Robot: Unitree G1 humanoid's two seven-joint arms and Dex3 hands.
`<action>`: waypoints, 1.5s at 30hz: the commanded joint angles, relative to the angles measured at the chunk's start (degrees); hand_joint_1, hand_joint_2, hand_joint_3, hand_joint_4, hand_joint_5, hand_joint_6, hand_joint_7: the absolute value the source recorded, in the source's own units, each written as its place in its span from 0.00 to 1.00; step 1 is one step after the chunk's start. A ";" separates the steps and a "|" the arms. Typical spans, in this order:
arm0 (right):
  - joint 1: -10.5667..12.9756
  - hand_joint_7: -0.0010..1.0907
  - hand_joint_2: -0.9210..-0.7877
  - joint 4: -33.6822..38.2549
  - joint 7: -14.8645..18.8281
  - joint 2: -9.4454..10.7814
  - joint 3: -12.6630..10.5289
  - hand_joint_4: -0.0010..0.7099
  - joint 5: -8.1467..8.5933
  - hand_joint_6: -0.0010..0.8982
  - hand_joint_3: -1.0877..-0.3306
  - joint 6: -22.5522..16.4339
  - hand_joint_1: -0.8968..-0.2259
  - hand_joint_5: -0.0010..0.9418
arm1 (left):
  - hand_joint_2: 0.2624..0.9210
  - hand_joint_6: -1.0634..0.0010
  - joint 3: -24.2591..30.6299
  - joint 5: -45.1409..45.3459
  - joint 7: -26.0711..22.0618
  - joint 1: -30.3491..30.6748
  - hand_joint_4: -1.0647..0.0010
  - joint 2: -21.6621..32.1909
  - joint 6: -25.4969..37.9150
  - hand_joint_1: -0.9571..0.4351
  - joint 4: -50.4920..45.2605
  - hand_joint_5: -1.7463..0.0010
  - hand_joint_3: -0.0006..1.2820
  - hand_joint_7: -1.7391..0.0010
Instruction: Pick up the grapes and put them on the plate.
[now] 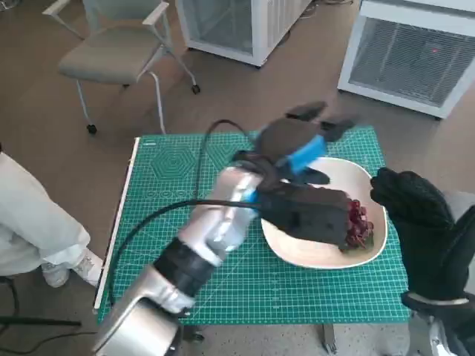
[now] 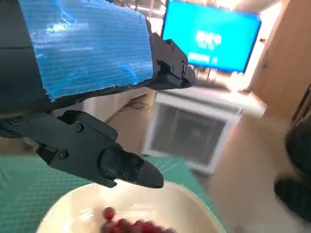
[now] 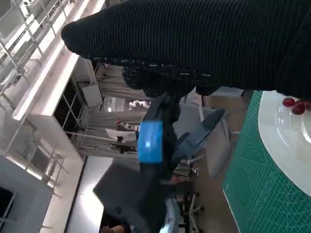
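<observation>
Grapes (image 1: 360, 225) already lie on the plate (image 1: 297, 252), just below the left hand (image 1: 300, 144)'s fingers (image 2: 121, 165), spread and holding nothing; move back left, away from the plate; right hand (image 1: 415, 208) idles, grip unclear.

Silver-pale forearm (image 1: 215, 226) with a black cable (image 1: 159, 215) alongside; left robot hand (image 1: 300, 152) black, blue-taped; right robot hand (image 1: 415, 204) in black ribbed knit glove.
</observation>
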 commanded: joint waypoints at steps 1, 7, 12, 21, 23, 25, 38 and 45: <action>0.45 0.95 0.00 0.60 0.34 -0.35 0.28 0.57 0.13 0.24 0.61 0.89 0.84 0.91 | 0.98 0.72 5.31 -5.92 -0.70 6.54 0.84 2.97 -2.66 0.33 -5.69 0.99 0.00 1.00; 0.24 0.95 0.00 0.74 0.55 -0.44 0.29 0.57 0.20 0.24 0.61 0.89 0.84 0.91 | 0.97 0.69 15.40 -23.86 -7.05 14.29 0.80 3.02 -12.13 0.34 -5.35 0.99 0.00 0.99; -0.11 0.95 0.00 1.12 0.70 -0.37 0.40 0.57 0.22 0.24 0.61 0.89 0.84 0.91 | 0.97 0.69 21.95 -37.22 -13.21 19.06 0.78 0.62 -18.04 0.34 -2.46 0.99 0.00 0.99; -1.01 0.94 0.00 1.63 0.98 -0.55 0.44 0.57 0.37 0.24 0.60 1.37 0.84 0.91 | 0.97 0.69 28.66 -52.19 -23.35 25.04 0.76 -1.12 -15.21 0.36 -1.85 0.99 0.00 1.00; -1.16 0.94 0.00 1.61 1.00 -0.63 0.43 0.57 0.38 0.24 0.60 1.56 0.84 0.91 | 0.97 0.69 29.30 -53.40 -24.48 25.93 0.75 -0.96 -14.85 0.37 -2.28 0.99 0.00 1.00; -1.26 0.94 0.00 1.46 0.94 -0.72 0.43 0.57 0.34 0.24 0.60 1.77 0.84 0.91 | 0.97 0.68 29.76 -54.00 -25.15 26.80 0.74 -0.76 -14.85 0.37 -2.70 0.99 0.00 0.99; -1.64 0.94 0.00 1.60 1.26 -0.87 0.45 0.58 0.34 0.24 0.61 2.23 0.84 0.90 | 1.00 0.62 31.07 -55.03 -28.06 30.04 0.66 -0.19 -15.04 0.37 -4.71 0.99 0.01 0.99; -1.79 0.94 0.00 1.57 1.36 -1.08 0.33 0.58 0.41 0.25 0.61 2.56 0.85 0.90 | 1.00 0.62 31.80 -54.85 -28.85 30.62 0.67 0.35 -15.28 0.38 -5.04 0.99 0.01 0.99</action>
